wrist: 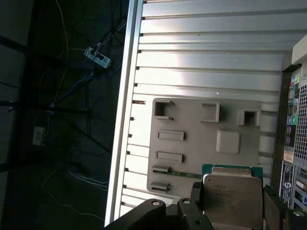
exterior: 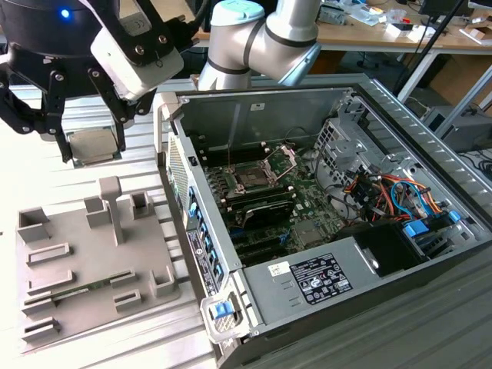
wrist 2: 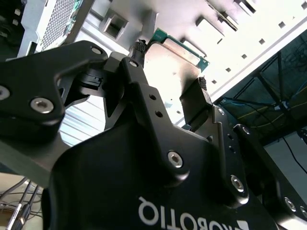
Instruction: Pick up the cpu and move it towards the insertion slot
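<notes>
While the gripper clamps the cpu between its two fingers, the chip hangs in the air, clear of the grey tray, at the exterior view's left.

The exterior view takes in the open computer case and, on its board, the insertion slot, dark with a silver frame and well apart from the chip. In the first wrist view the cpu shows a pale silver-white metal top with a green rim, seen against the tray below. In the second wrist view black fingers press two opposite edges of the cpu.
</notes>
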Motion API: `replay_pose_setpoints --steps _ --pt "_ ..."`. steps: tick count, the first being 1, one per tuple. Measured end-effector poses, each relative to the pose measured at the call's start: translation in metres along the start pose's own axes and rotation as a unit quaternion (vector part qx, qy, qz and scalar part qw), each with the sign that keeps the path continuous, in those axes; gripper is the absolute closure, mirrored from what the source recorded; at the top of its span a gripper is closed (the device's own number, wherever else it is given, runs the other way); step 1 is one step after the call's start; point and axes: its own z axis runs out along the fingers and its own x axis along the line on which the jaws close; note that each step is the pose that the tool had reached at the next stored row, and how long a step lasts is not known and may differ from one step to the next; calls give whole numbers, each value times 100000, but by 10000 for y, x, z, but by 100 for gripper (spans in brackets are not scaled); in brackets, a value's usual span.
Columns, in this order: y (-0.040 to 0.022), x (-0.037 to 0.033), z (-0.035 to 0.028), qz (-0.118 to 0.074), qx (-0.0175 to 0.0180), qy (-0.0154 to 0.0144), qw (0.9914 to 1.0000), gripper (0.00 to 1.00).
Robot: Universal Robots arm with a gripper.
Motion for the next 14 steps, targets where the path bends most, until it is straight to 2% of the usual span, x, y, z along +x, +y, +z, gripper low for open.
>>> replay_pose_setpoints --steps 7,14 --pt "-8 -59 0 2 1 -3 100000 45" --pt "-21 -158 0 -3 1 -1 100000 45"
